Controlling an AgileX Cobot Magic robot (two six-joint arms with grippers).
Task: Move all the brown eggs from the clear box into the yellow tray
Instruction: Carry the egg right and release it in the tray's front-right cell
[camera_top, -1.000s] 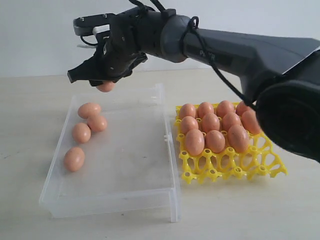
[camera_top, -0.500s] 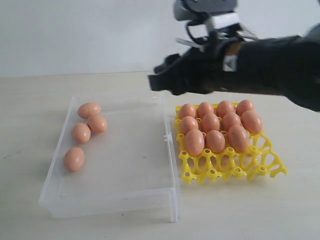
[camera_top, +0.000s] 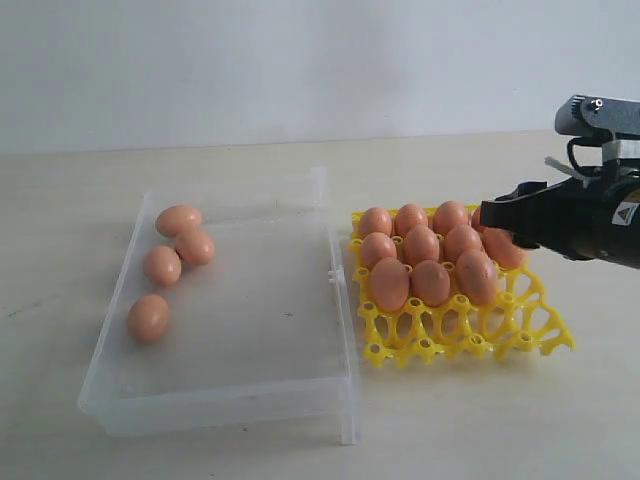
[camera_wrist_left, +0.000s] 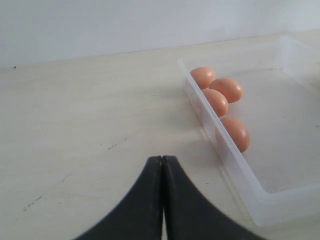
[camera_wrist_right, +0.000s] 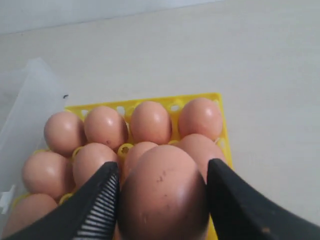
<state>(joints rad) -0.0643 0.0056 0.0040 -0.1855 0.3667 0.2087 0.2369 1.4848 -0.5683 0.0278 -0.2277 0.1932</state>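
My right gripper (camera_wrist_right: 162, 169) is shut on one brown egg (camera_wrist_right: 162, 195), held just above the yellow tray (camera_wrist_right: 172, 101). In the exterior view this gripper (camera_top: 495, 215) hangs over the far right part of the yellow tray (camera_top: 450, 340), where several brown eggs (camera_top: 420, 245) fill the back rows; the held egg is hidden there. Several more brown eggs (camera_top: 162, 265) lie at the left end of the clear box (camera_top: 250, 320). My left gripper (camera_wrist_left: 162, 159) is shut and empty, over bare table beside the clear box (camera_wrist_left: 235, 170) and its eggs (camera_wrist_left: 227, 89).
The tray's front row of cups (camera_top: 470, 345) holds no eggs. The box's clasp (camera_top: 331, 275) faces the tray across a narrow gap. A pale wall (camera_top: 300, 60) stands behind the beige table (camera_top: 500, 430).
My right arm has swung from above the box's far left corner across to the tray's right side, carrying the egg with it. The eggs in the box have not moved.
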